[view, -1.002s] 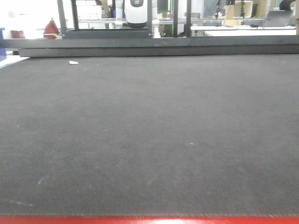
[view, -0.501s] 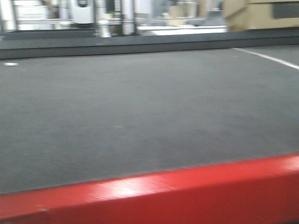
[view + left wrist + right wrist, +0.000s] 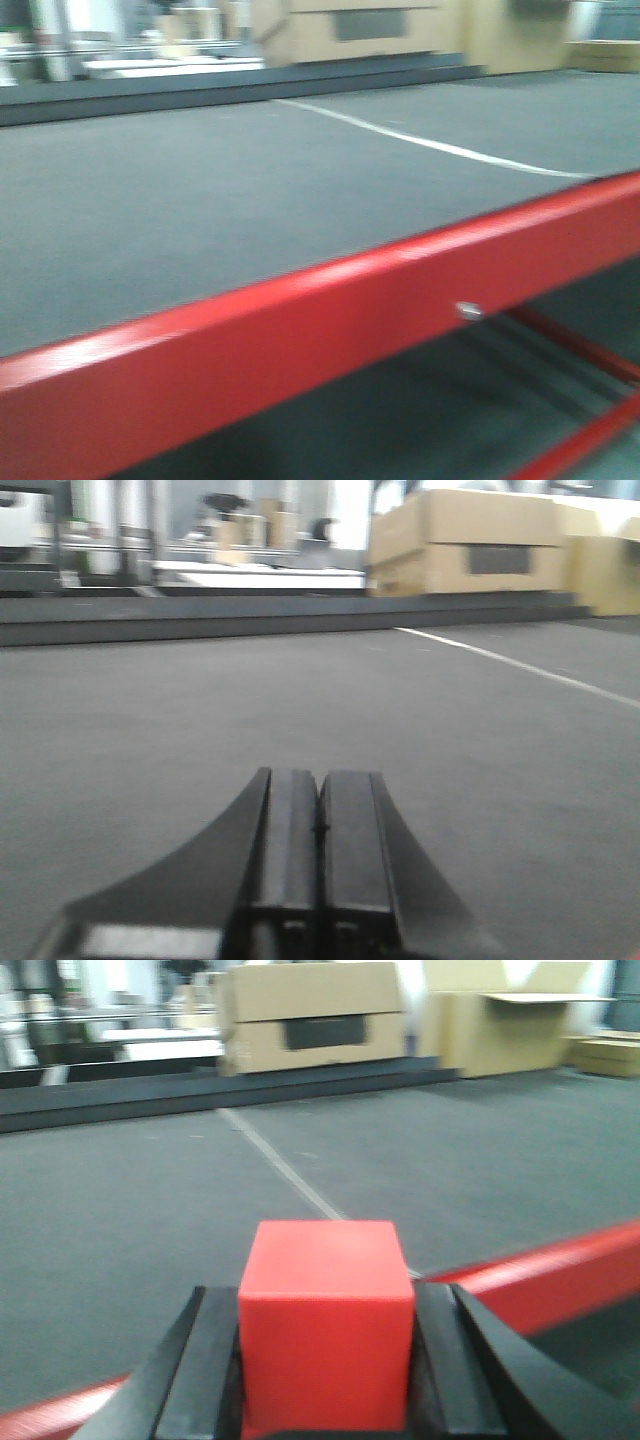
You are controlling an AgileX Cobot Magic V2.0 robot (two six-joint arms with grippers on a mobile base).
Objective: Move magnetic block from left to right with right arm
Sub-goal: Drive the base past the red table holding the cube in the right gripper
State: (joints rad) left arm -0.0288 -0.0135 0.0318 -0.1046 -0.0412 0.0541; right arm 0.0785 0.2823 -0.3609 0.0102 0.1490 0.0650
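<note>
The left gripper [image 3: 320, 780] is closed on nothing: its two black fingers lie flat against each other with only a thin seam between them, and their outer flanks flare wide toward the wrist. It sits low above the grey mat [image 3: 150, 730], level with it, its tips aimed at the mat's far edge. The right gripper [image 3: 325, 1295] is clamped on the magnetic block [image 3: 325, 1330]. One black finger presses each side face of the cube, and its top and front faces stand clear of the fingers. This gripper is also held level, at the mat's near edge, and faces across the mat
</note>
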